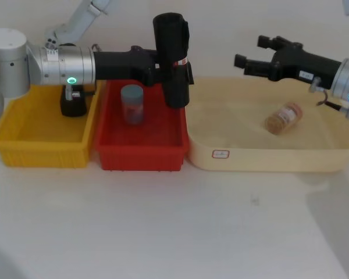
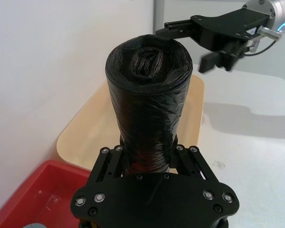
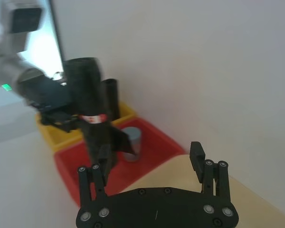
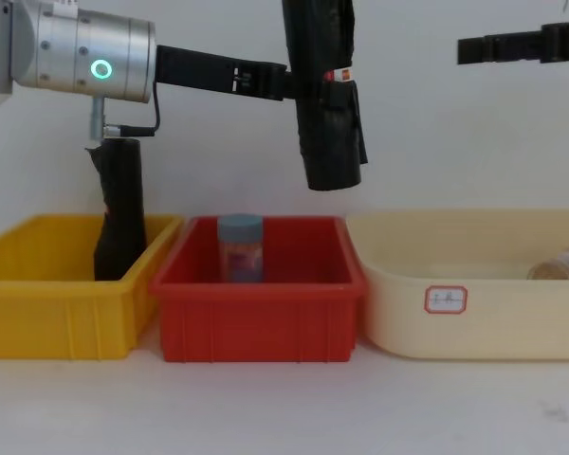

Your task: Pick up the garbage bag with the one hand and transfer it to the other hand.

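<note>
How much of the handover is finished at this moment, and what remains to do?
Done: the pick-up; the left gripper is shut on the bag, holding it upright above the red bin. In hand: the approach; the right gripper is open above the beige tray, apart from the bag. Left: the right gripper closing on the bag, then the left one letting go.

Bright, diffuse light is spread across the table (image 1: 174, 232); faint shadows are thrown, sheen is caught on the garbage bag (image 2: 149, 109).
</note>
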Motion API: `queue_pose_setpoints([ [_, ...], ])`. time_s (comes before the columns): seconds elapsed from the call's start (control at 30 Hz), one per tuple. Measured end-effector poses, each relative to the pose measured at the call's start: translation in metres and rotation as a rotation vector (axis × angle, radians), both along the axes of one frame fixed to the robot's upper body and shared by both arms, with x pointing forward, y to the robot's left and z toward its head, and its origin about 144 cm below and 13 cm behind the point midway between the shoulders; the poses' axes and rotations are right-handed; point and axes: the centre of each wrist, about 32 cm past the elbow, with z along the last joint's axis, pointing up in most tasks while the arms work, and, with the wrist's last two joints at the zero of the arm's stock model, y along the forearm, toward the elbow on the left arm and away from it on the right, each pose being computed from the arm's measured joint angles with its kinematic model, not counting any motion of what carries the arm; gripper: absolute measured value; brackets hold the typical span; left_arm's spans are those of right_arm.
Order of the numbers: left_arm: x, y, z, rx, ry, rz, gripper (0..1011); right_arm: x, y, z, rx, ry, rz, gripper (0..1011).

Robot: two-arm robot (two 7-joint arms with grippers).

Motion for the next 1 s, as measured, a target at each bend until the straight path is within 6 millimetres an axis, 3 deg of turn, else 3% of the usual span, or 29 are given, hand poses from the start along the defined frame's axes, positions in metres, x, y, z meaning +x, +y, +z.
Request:
queue_pose_setpoints([
  [0.53, 0.002, -0.008, -0.001, 0.024, -0.004, -0.026, 411, -0.005, 0.029, 0.007, -0.057, -0.091, 0.186, 1001],
  [1.0, 0.004, -0.007, -0.004, 0.018, -0.006, -0.02, 411, 0.003, 0.04, 0.014, -0.027, -0.112, 0.217, 1001],
])
